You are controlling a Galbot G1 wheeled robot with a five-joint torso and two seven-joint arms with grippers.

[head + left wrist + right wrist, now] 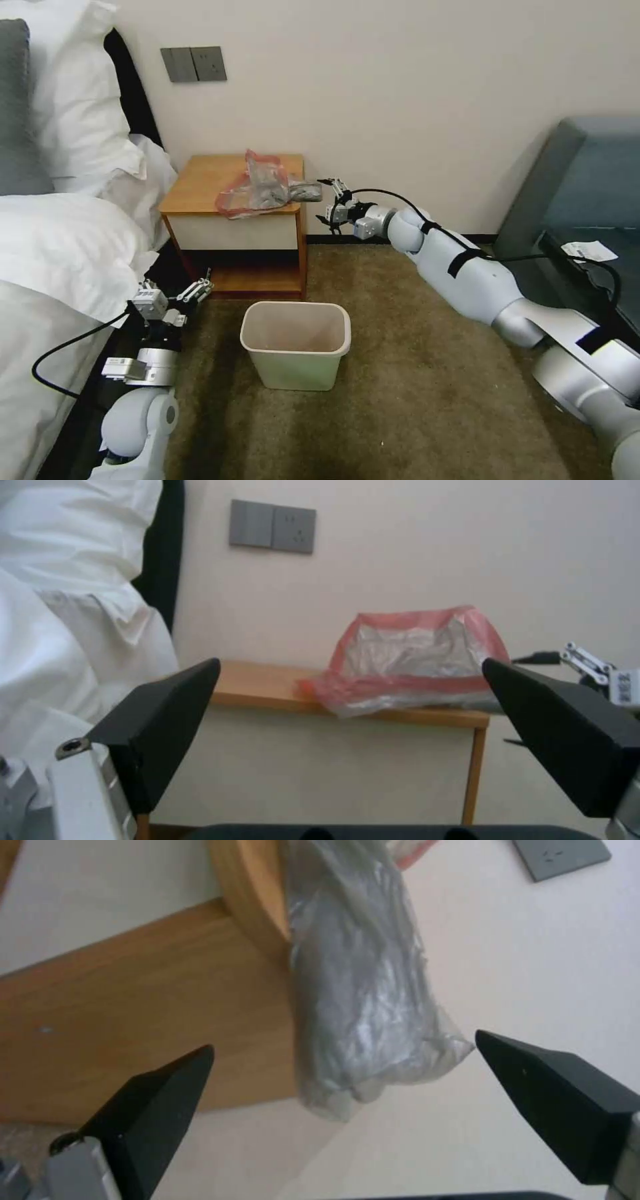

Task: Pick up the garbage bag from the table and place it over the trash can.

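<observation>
We are reaching our right gripper (328,200), fingers spread wide, toward the grey tail of the garbage bag (261,185), which is hanging over the nightstand's (200,183) right edge (nothing is touching it). The bag's red-banded mouth is lying crumpled on the top. Our left gripper (179,292), also open, is waiting low beside the bed (53,253), near the cream trash can (295,345) standing on the carpet.
</observation>
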